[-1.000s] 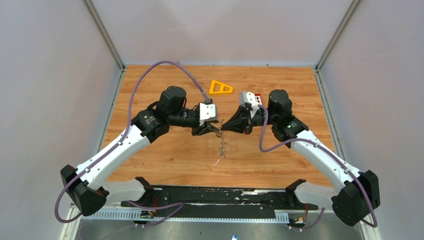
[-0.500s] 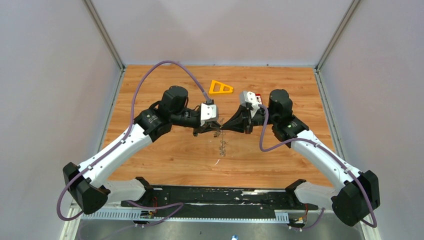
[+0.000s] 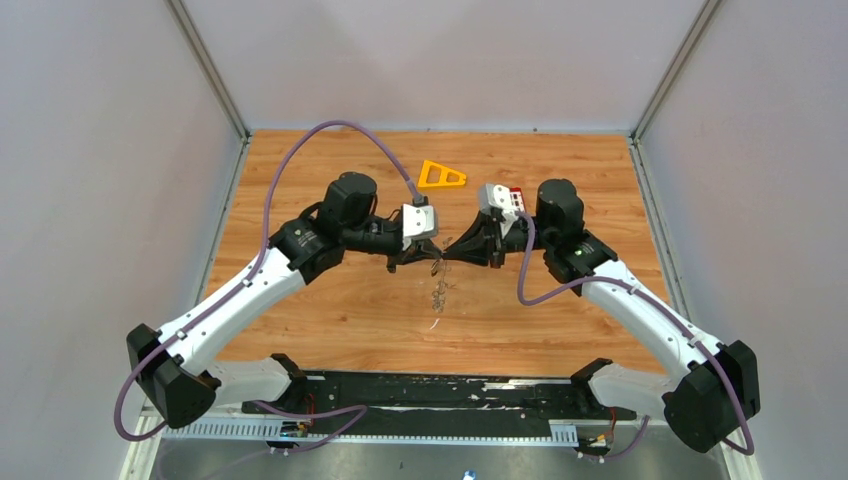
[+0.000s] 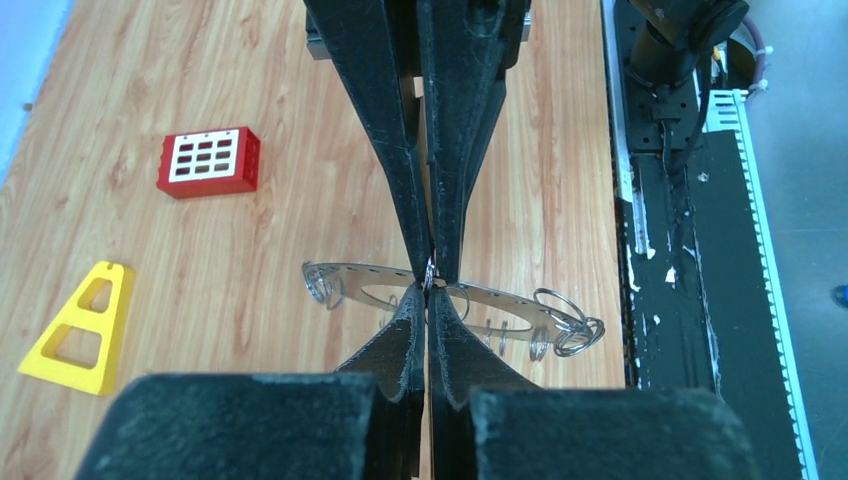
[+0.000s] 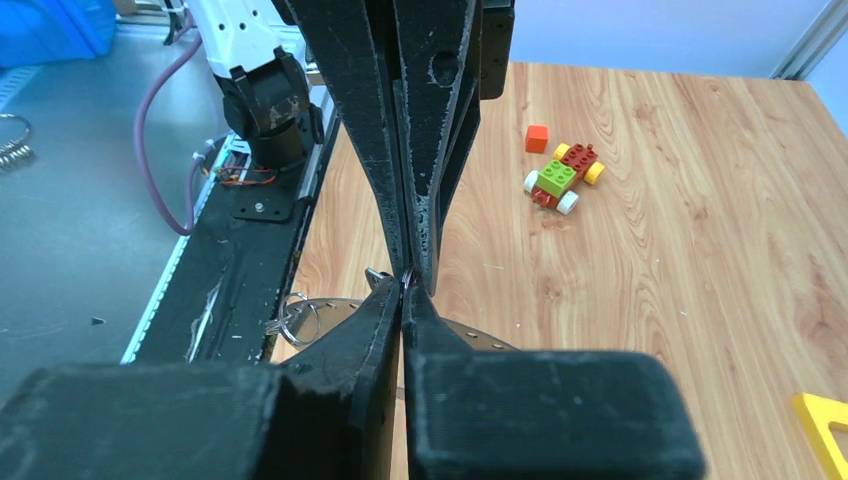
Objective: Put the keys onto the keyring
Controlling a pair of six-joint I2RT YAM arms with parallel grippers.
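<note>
The grey keyring (image 4: 500, 302) is a flat ring with small holes along its rim and several wire loops hanging from it. It is held off the wood under the two gripper tips and hangs below them in the top view (image 3: 439, 288). My left gripper (image 4: 428, 292) is shut, its tips pinching the ring's near rim. My right gripper (image 5: 403, 288) is shut too and meets the left one (image 3: 428, 258) tip to tip. A small silvery tip (image 5: 376, 272) pokes out beside its fingers. The key's black head is hidden.
A red keypad block (image 4: 209, 161) and a yellow-orange triangular frame (image 3: 440, 176) lie on the far side of the table. A brick toy car (image 5: 562, 177) and an orange cube (image 5: 537, 138) lie on the wood. The black base rail (image 3: 450, 392) runs along the near edge.
The two grippers still meet tip to tip. The grey ring has shifted a little up and to the left beneath them.
</note>
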